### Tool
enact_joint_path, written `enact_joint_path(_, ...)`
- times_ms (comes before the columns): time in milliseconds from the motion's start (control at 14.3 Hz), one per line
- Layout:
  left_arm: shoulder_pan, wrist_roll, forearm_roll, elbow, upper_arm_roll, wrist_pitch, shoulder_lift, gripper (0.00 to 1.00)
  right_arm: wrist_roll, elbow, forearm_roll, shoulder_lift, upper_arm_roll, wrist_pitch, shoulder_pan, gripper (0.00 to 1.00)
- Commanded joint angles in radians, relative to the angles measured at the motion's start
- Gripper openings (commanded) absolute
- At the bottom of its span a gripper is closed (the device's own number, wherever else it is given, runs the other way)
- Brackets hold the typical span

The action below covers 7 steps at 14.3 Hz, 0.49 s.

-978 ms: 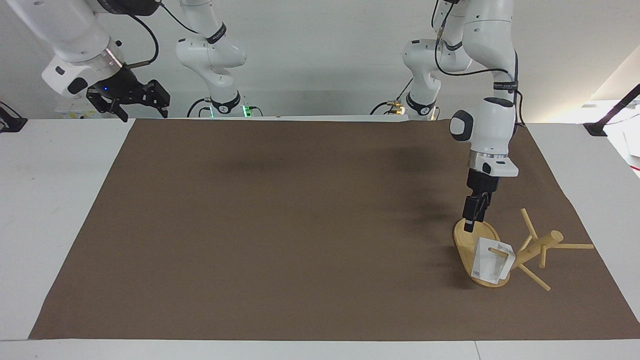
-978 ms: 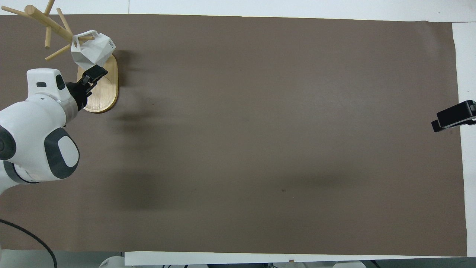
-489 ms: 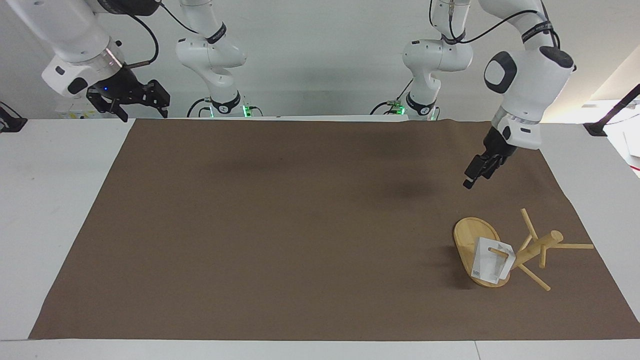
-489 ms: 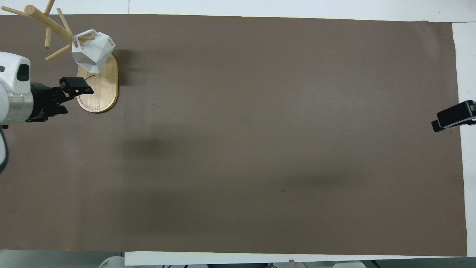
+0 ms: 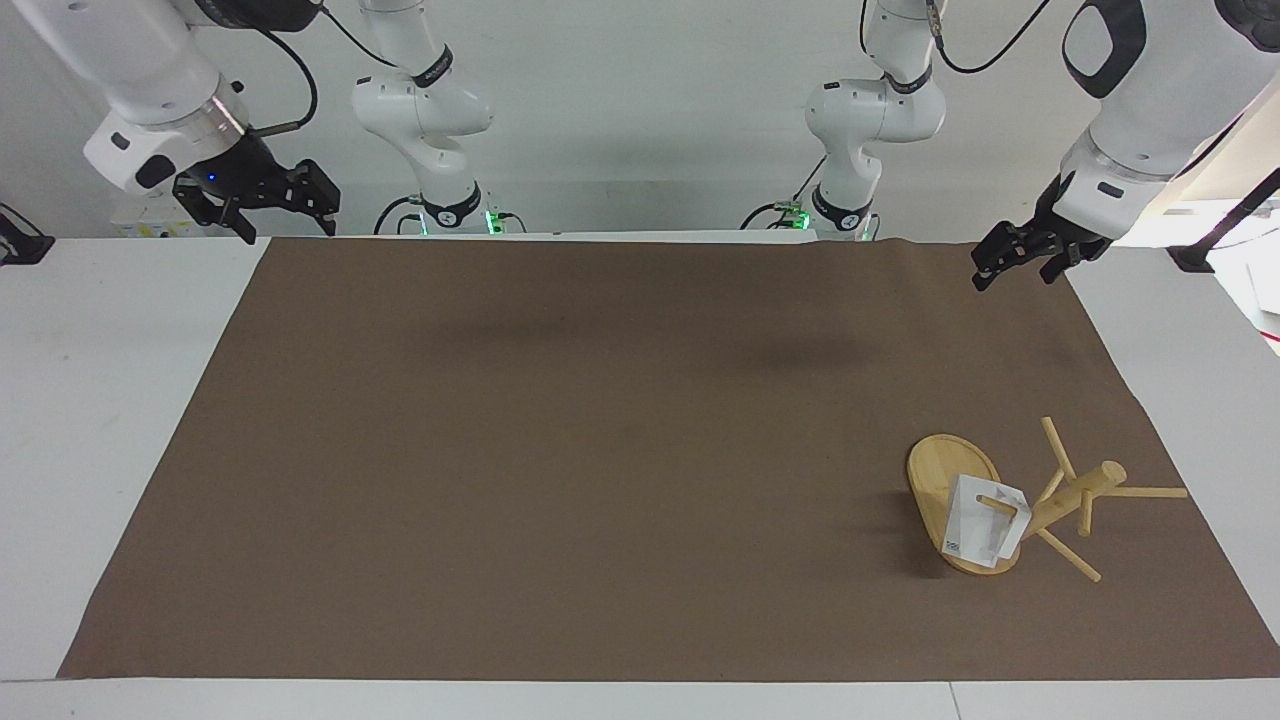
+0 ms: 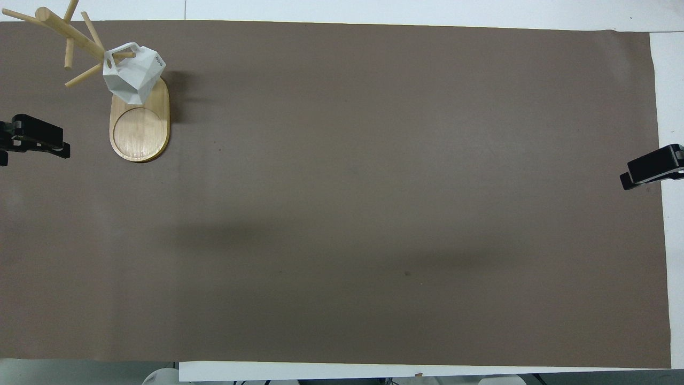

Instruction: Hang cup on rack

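Observation:
The white faceted cup (image 5: 978,528) hangs by its handle on a low peg of the bamboo rack (image 5: 1078,492), over the rack's oval base (image 5: 932,475). The rack stands at the left arm's end of the mat, far from the robots. In the overhead view the cup (image 6: 133,72) sits above the base (image 6: 140,131). My left gripper (image 5: 1018,265) is open and empty, raised over the mat's corner by its own base, well apart from the rack; it also shows in the overhead view (image 6: 37,140). My right gripper (image 5: 262,208) is open and empty and waits over the right arm's end (image 6: 649,171).
A brown mat (image 5: 600,450) covers most of the white table (image 5: 110,400). A black clamp (image 5: 20,245) sits at the table's edge at the right arm's end.
My left gripper has risen from the rack's base and drawn back toward its own base, and its fingers have stayed open. The cup stays on the peg. The right arm has not moved.

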Motion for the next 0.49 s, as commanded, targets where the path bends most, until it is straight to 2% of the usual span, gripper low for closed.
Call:
enact_joint_path(0,0.011,0.057,0.016,0.041,-0.004,-0.030,0.032,1.00,0.015,-0.029,-0.015,-0.024,-0.007,0.009,0.006,1.00)
enact_joint_path(419,0.009,0.064,0.016,0.034,-0.006,-0.019,0.032,1.00,0.022,-0.030,-0.018,-0.024,-0.007,0.012,0.006,1.00)
